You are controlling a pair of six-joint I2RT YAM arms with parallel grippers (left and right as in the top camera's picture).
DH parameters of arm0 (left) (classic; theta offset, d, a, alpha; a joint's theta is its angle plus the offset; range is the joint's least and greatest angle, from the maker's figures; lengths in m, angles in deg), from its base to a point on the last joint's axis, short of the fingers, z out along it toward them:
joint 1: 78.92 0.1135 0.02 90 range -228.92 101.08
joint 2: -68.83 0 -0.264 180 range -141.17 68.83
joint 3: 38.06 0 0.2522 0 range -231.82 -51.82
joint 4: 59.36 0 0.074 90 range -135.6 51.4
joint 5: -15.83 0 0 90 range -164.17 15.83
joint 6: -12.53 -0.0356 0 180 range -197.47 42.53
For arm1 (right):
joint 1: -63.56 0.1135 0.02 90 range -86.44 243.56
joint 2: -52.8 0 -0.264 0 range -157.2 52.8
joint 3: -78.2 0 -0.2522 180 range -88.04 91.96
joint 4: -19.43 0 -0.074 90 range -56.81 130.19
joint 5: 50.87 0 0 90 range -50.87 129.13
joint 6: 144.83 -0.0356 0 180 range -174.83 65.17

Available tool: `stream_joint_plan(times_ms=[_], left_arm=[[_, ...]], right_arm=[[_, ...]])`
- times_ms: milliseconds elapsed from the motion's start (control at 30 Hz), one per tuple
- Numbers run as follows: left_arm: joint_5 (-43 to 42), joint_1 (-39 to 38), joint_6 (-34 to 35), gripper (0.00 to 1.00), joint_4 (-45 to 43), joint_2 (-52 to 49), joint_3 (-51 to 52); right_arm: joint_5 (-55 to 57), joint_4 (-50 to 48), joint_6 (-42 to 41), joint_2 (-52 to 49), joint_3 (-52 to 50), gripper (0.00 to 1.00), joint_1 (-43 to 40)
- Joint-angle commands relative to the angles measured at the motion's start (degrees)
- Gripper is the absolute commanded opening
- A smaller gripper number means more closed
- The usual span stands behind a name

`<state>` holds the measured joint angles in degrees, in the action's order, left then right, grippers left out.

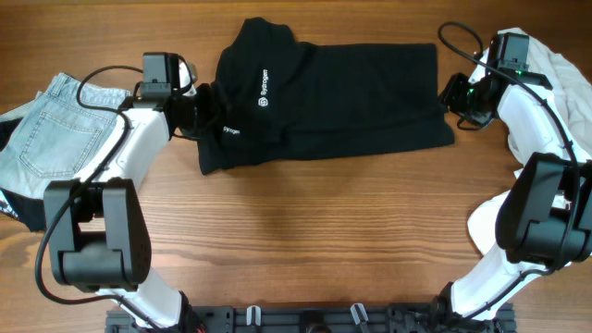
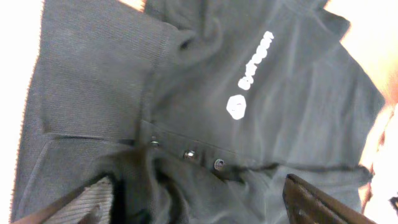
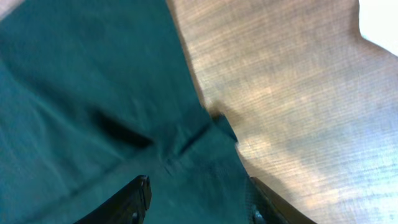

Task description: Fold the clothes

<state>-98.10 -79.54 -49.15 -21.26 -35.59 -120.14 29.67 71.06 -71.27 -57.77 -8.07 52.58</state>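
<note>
The clothes are chiefly a black shirt (image 1: 342, 102) with a small white logo (image 1: 262, 102), lying folded at the back middle of the table. My left gripper (image 1: 203, 109) is at its left edge, by the collar. In the left wrist view it (image 2: 202, 205) stands open, its fingers (image 2: 93, 202) wide apart over the buttoned placket (image 2: 189, 154) and rumpled cloth. My right gripper (image 1: 454, 98) is at the shirt's right edge. In the right wrist view it (image 3: 199, 202) is open over the hem corner (image 3: 217, 127), with cloth lying between the fingers (image 3: 134, 199).
Pale blue jeans (image 1: 55, 129) lie at the left edge beside my left arm. White garments (image 1: 486, 227) lie at the back right (image 1: 560, 65) and by the right arm's base. Bare wood table (image 1: 324, 231) fills the front middle.
</note>
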Motion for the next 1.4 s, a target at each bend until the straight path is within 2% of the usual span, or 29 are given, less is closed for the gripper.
stream_joint_plan(times_ms=[0,133,233,267,333,400,567,667,733,767,833,1033,1067,1100,1133,1367], left_arm=[[-8.0,0.3,-3.0,1.00,-0.3,1.4,-0.2],[-7.5,-5.4,-12.3,1.00,2.7,3.4,-0.2],[4.4,-11.9,-14.7,1.00,6.2,2.9,-0.2],[7.2,-13.6,-14.7,1.00,6.5,2.8,-0.2],[12.6,-18.1,-14.7,0.99,6.6,2.1,-0.2],[16.7,-20.7,-14.6,0.99,6.9,1.5,-0.2],[23.6,-23.6,-14.6,0.99,8.9,0.4,-0.2],[23.8,-23.6,-14.6,0.96,8.9,0.4,-0.2],[24.9,-23.6,-14.6,0.88,8.5,0.1,-0.2],[25.1,-23.6,-14.6,0.76,7.7,-0.6,-0.2],[25.1,-23.6,-14.6,0.66,6.9,-1.5,-0.2],[24.9,-23.7,-14.6,0.52,4.5,-4.0,-0.2],[24.9,-23.7,-14.6,0.38,4.1,-4.1,-0.2],[24.9,-23.7,-14.6,0.16,3.8,-4.1,-0.2],[24.9,-23.6,-14.6,0.04,3.4,-4.0,-0.2],[24.9,-23.5,-14.6,0.04,-0.3,-2.9,-5.8]], right_arm=[[1.7,2.0,3.0,-0.2,-1.2,0.49,0.2],[1.7,-1.0,3.3,-0.2,-8.3,0.48,0.2],[1.7,-6.3,2.8,-0.3,-14.5,0.47,0.2],[1.7,-7.4,2.8,-0.2,-15.7,0.43,0.2],[2.3,-7.2,2.7,-0.2,-17.0,0.22,0.2],[2.6,-5.9,2.8,-0.2,-17.0,0.06,0.2],[11.2,-0.4,0.0,-0.2,-17.0,0.04,0.1],[12.3,0.1,-0.1,-0.2,-17.0,0.04,0.1],[12.1,0.2,-0.1,-0.2,-17.0,0.04,0.1],[12.0,0.1,-0.1,-0.2,-17.0,0.04,0.1],[12.0,0.2,-0.1,-0.2,-17.0,0.04,0.1],[12.0,0.3,-0.1,-0.2,-17.0,0.04,0.1],[12.0,0.2,-0.1,-0.2,-17.0,0.04,0.1],[12.0,0.2,-0.1,-0.2,-17.0,0.04,0.1],[12.0,0.2,-0.1,-0.2,-17.0,0.04,0.1],[12.0,0.3,-0.1,-0.2,-17.0,0.04,0.1]])
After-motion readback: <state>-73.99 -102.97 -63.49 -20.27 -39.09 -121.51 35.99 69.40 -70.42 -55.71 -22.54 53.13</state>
